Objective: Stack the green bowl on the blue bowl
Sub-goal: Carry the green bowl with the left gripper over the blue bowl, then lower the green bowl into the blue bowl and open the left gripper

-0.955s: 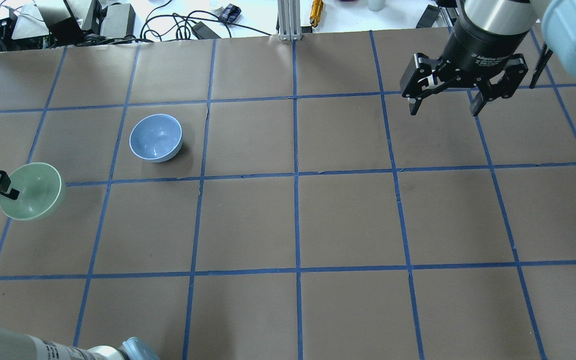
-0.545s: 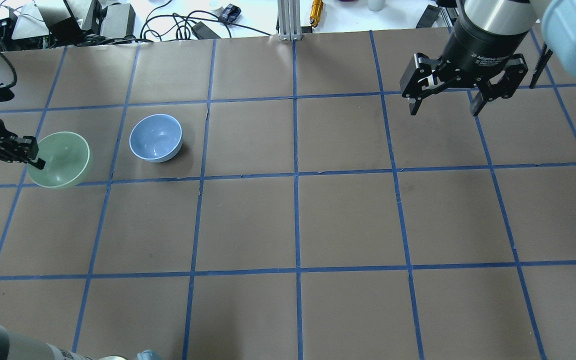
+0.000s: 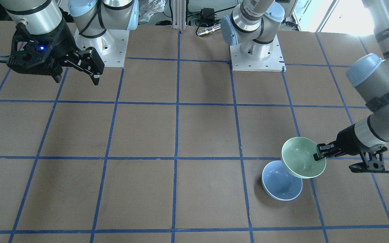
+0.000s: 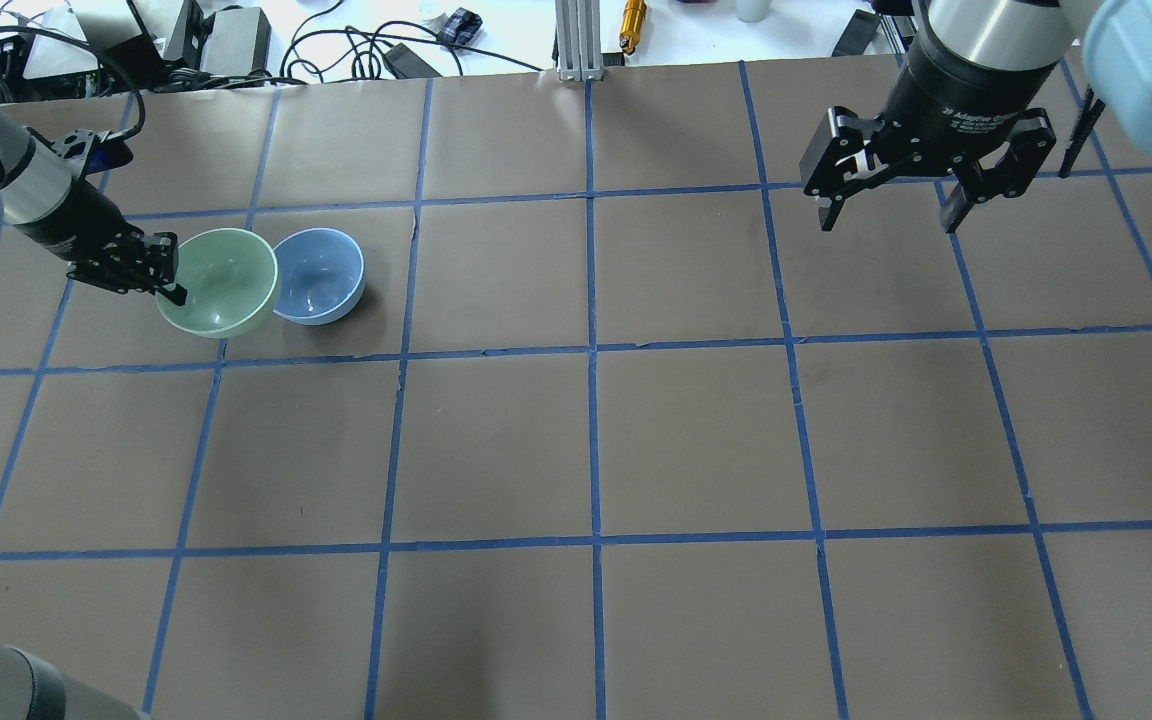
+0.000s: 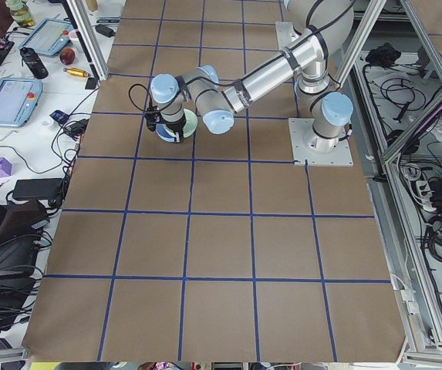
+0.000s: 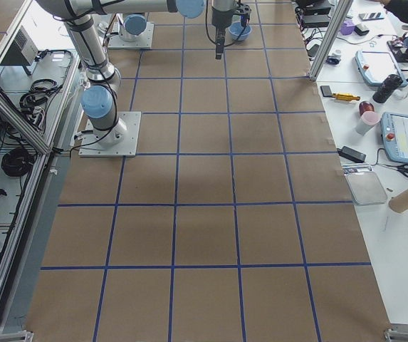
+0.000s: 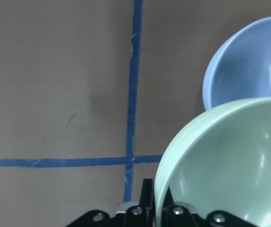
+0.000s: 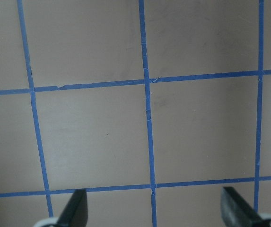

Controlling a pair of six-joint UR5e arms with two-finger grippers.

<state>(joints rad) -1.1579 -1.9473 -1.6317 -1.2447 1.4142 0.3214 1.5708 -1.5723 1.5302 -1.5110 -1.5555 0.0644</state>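
The left gripper (image 4: 172, 291) is clamped on the wall of the green bowl (image 4: 221, 280) at the side turned toward the tabletop's left end. One finger is inside the bowl and the other is outside, and in the left wrist view the pale rim (image 7: 173, 156) rises straight out of the jaws. The bowl hangs tilted from that grip, off the surface, with its mouth facing up. The blue bowl (image 4: 321, 275) sits upright on the table just beyond the green bowl's free side. From overhead the green rim overlaps the blue bowl's left edge, and from the front the green bowl (image 3: 301, 162) covers part of the blue bowl (image 3: 280, 185). Whether the two rims touch cannot be told. Both bowls are toward the far left corner of the tabletop, well in from its edges.

The right gripper (image 4: 888, 222) hangs above the far right part of the tabletop, well apart from the bowls. Its fingers (image 8: 74, 210) are spread wide with only bare surface between them.

The table (image 4: 696, 440) is covered in brown paper divided into squares by blue tape lines (image 4: 592, 350). Past the far edge lie tangled black cables (image 4: 336, 40), an aluminium post (image 4: 576, 40) and an orange-handled tool (image 4: 632, 20).
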